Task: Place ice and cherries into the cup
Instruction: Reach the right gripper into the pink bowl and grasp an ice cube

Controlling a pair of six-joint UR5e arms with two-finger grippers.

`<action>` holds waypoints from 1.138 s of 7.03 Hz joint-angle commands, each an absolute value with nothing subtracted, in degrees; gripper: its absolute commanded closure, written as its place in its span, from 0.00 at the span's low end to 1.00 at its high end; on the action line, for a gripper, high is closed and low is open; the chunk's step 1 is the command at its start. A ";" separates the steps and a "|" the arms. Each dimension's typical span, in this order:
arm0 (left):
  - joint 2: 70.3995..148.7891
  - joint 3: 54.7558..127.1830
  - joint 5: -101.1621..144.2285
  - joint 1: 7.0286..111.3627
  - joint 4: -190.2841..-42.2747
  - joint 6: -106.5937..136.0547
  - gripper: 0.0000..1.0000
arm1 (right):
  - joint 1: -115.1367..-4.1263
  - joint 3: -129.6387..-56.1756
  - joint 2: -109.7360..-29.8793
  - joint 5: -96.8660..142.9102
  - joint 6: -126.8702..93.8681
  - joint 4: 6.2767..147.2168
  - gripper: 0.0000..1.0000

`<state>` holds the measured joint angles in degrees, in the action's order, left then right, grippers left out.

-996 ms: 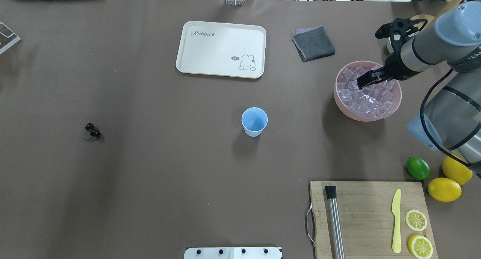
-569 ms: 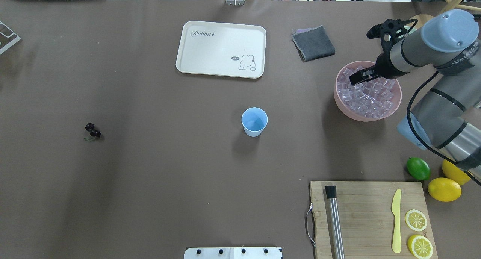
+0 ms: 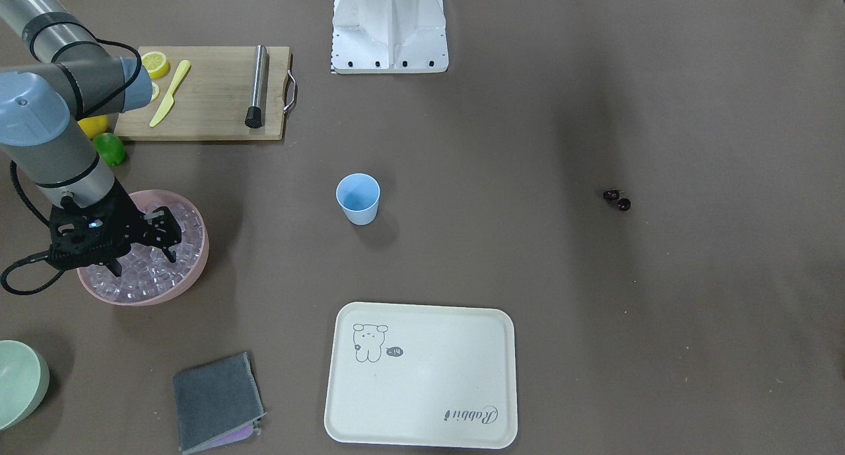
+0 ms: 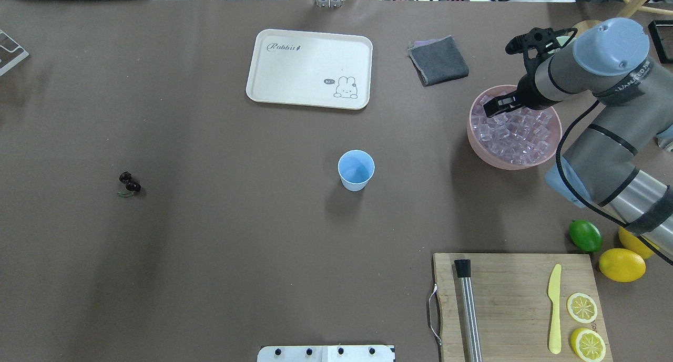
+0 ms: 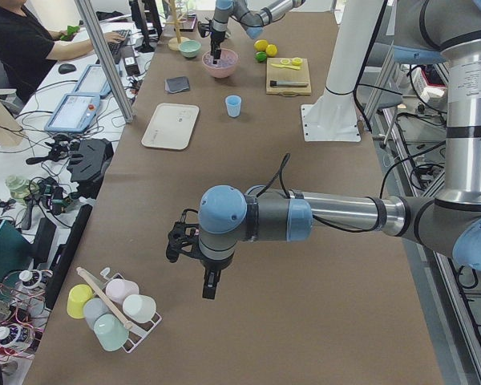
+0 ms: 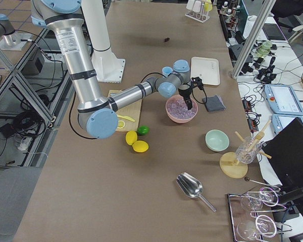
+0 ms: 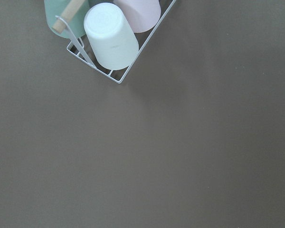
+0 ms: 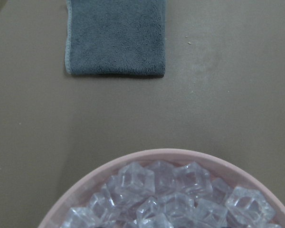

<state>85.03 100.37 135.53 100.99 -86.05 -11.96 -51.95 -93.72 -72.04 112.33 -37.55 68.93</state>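
1. Containers
- The pink bowl is filled to near its rim with the ice, heaped as loose clear cubes
- The cup stands upright on the counter; its blue inner floor is visible from above
- A wire rack beside the left fingers carries upturned tumblers

2. View differences
- The front-facing view shows the right fingers as 2 black prongs standing apart over the cubes; the overhead view shows only 1 dark prong, the rest being covered by the wrist
- The right wrist view shows the bowl's far rim, the cubes and a grey cloth beyond them, but no fingers
- The left fingers appear only in the exterior left view, pointing down above bare counter; whether they are apart or together cannot be told

3. Task items relative to the fingers
- The ice lies directly beneath the right fingers; contact cannot be confirmed
- The cup is well apart from both sets of fingers
- The cherries lie on the counter beyond the cup from the right fingers, well apart from everything else
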 commanded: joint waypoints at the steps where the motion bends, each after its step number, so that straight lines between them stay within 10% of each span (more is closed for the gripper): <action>1: 85.25 100.37 135.53 100.99 -86.04 -11.95 0.02 | -51.51 -93.43 -72.07 112.33 -37.62 68.91 0.17; 8: 85.69 100.72 135.53 100.99 -85.96 -11.87 0.02 | -50.28 -93.16 -72.95 112.50 -37.79 68.91 0.34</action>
